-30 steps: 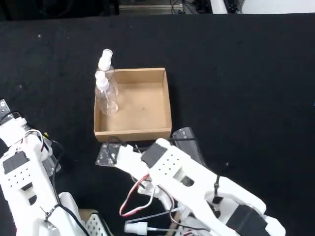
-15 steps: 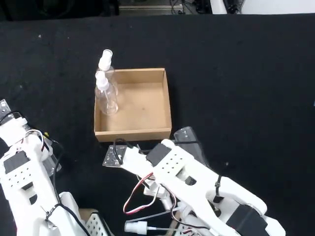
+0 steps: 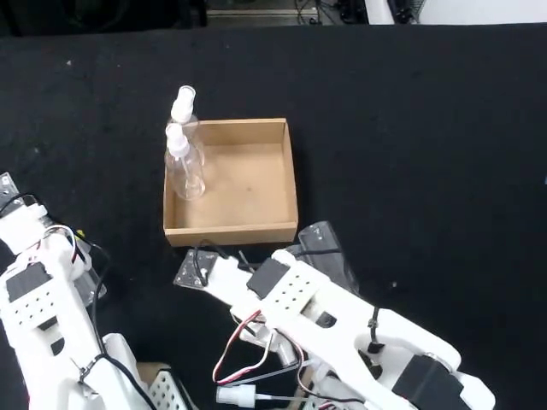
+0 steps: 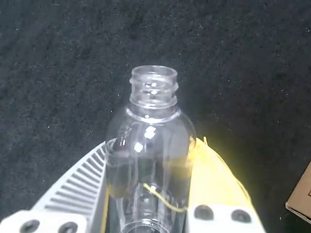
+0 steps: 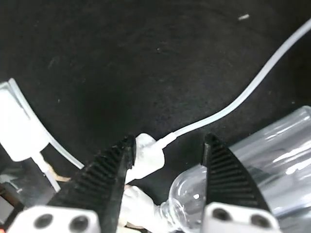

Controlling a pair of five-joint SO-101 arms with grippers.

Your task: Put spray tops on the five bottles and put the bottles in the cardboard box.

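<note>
Bottle point(image 4: 151, 97), neck bare, pinched in the left hand point(image 4: 151, 144), left of the cardboard box point(image 3: 231, 229), probably held steady for capping. Right hand point(image 5: 170, 140) is spread over a spray top point(image 5: 147, 154) lying on the desk point(image 5: 121, 58), straddling it for pickup.

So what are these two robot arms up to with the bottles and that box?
They're fitting spray tops onto clear bottles and packing them into the cardboard box. One topped bottle stands inside at its left wall, and a second topped bottle stands at the back left corner. The left gripper is clamped on an open bottle that has no top. The right gripper hangs open over a loose spray top lying on the table beside a bare bottle.
</note>
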